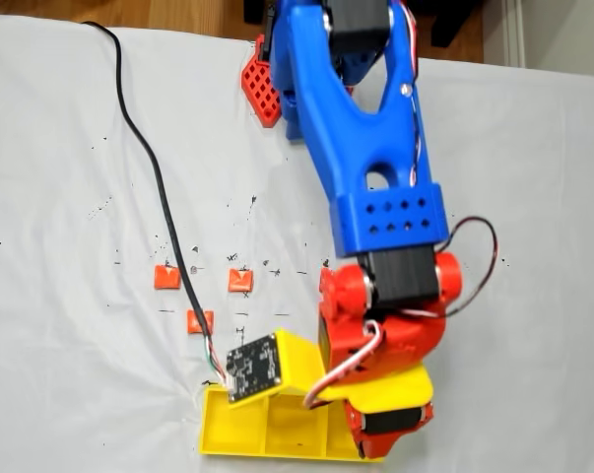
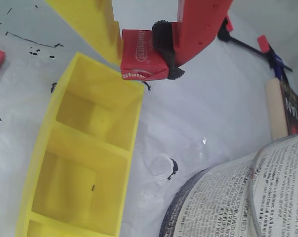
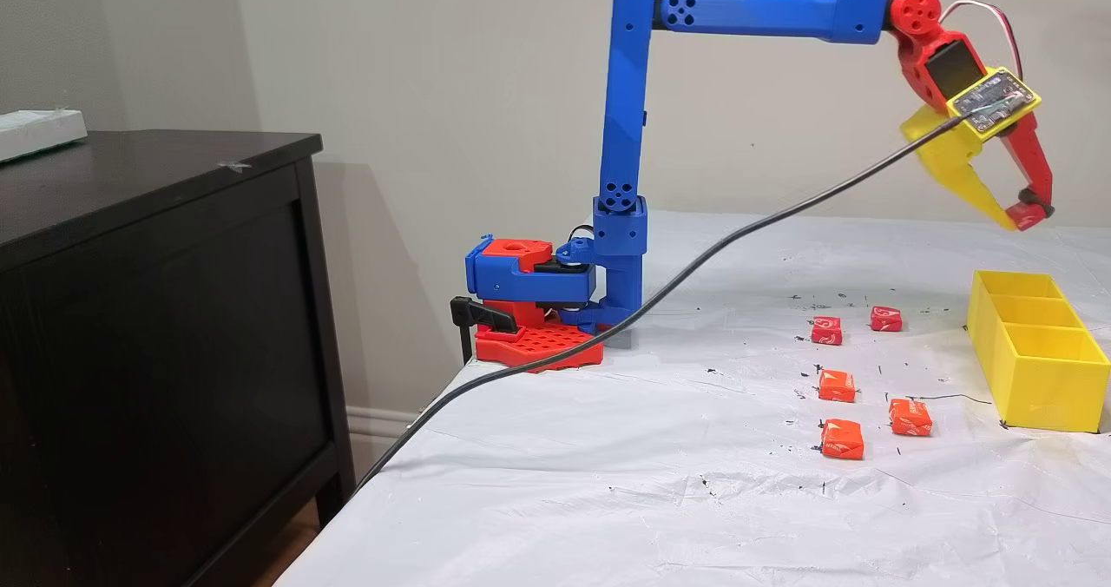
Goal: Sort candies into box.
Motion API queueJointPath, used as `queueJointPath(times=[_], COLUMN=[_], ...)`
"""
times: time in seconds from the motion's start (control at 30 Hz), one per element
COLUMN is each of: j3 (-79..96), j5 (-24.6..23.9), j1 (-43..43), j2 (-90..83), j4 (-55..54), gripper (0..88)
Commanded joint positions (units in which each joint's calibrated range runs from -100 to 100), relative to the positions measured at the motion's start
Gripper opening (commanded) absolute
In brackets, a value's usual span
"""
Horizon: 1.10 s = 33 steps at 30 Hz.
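My gripper [image 2: 144, 64] is shut on one red candy [image 2: 139, 52], pinched between the yellow finger and the padded red finger. In a fixed view the gripper [image 3: 1022, 215] hangs high above the far end of the box [image 3: 1037, 352], a yellow tray with three compartments that look empty. In the wrist view the held candy hovers over the corner of the box's [image 2: 84, 163] end compartment. Several more candies lie on the white cloth left of the box, among them candies [image 3: 837, 385] [image 3: 910, 417] [image 3: 842, 438]. Four candies show in a fixed view from above [image 1: 166, 278] [image 1: 240, 280] [image 1: 199, 321].
A black cable [image 1: 159, 187] runs across the cloth to the wrist camera board [image 1: 253, 367]. The arm's base [image 3: 538, 309] is clamped at the table's back edge. A printed book [image 2: 247, 197] and a wooden stick [image 2: 275, 108] lie past the box. A dark cabinet [image 3: 156, 309] stands beside the table.
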Motion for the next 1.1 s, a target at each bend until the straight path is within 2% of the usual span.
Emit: queueJointPath(times=[0.0, 0.13, 0.7, 1.0, 1.07], j3=[-7.27, -11.01, -15.47, -18.29, -18.29], j5=[0.98, 2.05, 2.93, 2.78, 2.93], j1=[-0.22, -0.13, -0.58, -0.67, -0.67], j2=[-0.24, 2.89, 7.56, 9.68, 9.34], j4=[2.18, 6.68, 9.96, 11.84, 12.17], gripper=[0.1, 0.1, 0.1, 21.4, 23.2])
